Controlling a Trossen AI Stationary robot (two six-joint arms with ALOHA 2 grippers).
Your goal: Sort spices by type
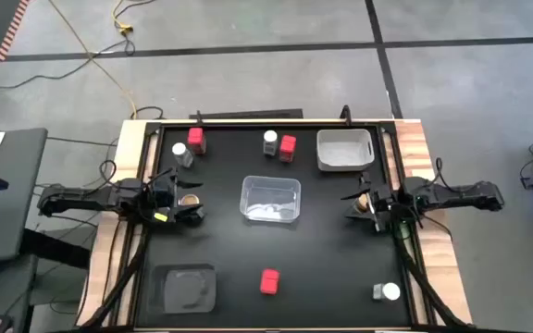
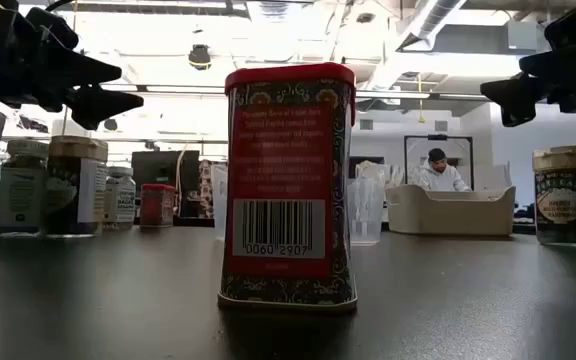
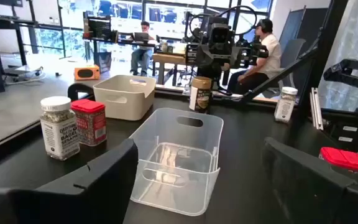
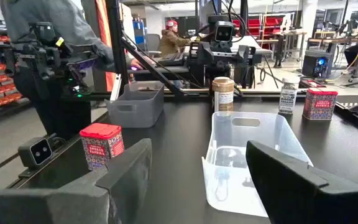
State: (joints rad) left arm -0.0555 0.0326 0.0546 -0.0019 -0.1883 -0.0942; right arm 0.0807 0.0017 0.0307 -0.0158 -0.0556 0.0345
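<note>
Two tan-brown jars stand upright on the table, one at the left (image 1: 190,199) and one at the right (image 1: 365,197). My left gripper (image 1: 192,203) hovers open above the left jar (image 2: 76,185), clear of its lid. My right gripper (image 1: 357,205) hovers open above the right jar (image 2: 568,195). Red boxes stand at the far left (image 1: 195,139), the far middle (image 1: 289,146) and the near middle (image 1: 268,281). Clear white-lidded jars stand at the far left (image 1: 183,153), the far middle (image 1: 270,141) and the near right (image 1: 387,292).
A clear tray (image 1: 270,199) sits at the table's middle between the two grippers. A white tray (image 1: 344,150) is at the far right and a grey tray (image 1: 185,287) at the near left. A person (image 4: 48,62) stands beyond the table's left edge.
</note>
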